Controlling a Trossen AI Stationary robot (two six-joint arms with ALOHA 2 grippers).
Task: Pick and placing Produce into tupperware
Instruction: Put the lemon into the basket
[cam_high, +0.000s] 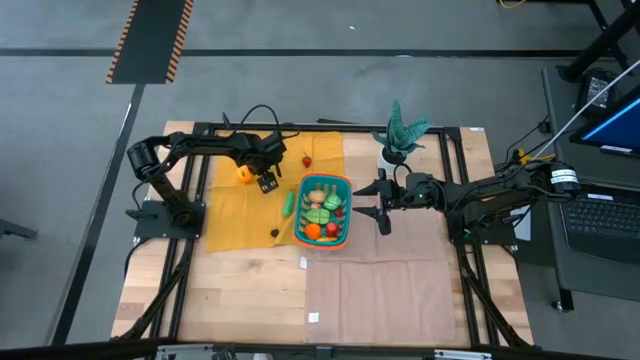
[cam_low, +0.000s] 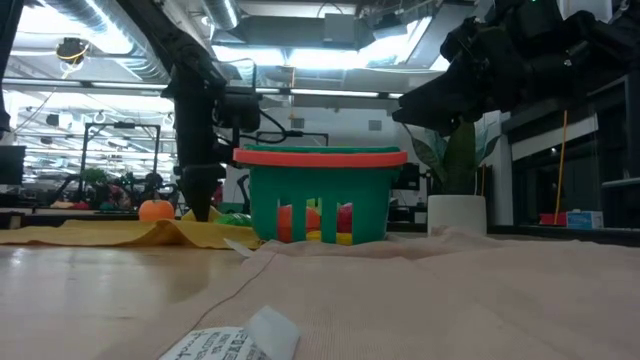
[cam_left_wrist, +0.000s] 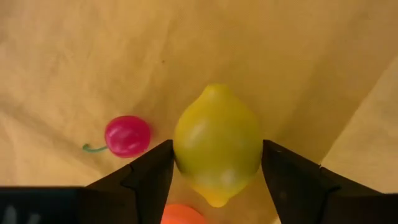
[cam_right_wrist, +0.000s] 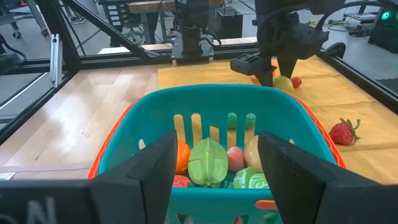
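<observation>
The teal basket with an orange rim (cam_high: 337, 184) stands on the table's middle and holds several toy fruits and vegetables. My left gripper (cam_high: 266, 182) is down at the yellow cloth left of the basket, closing on a yellow lemon (cam_left_wrist: 216, 143). A red cherry (cam_left_wrist: 127, 135) and an orange fruit (cam_high: 243, 175) lie beside it. A strawberry (cam_high: 306, 160), a green vegetable (cam_high: 288, 203) and a small dark piece (cam_high: 274, 232) also rest on the cloth. My right gripper (cam_high: 384, 206) hangs open just right of the basket (cam_right_wrist: 214, 102). My left gripper is closing on the lemon at its widest part (cam_left_wrist: 180, 146), one finger (cam_left_wrist: 149, 177) on each side, coming from above and pointing down. Its pointed ends stick out clear of the fingers. Whether the lemon is off the cloth, I cannot tell.
A potted green plant in a white pot (cam_high: 398, 135) stands behind the right gripper. A tan cloth (cam_high: 380, 290) covers the table's near right part, with small paper tags (cam_low: 235, 340) on it. Black frame rails (cam_high: 190, 250) run along the table's sides.
</observation>
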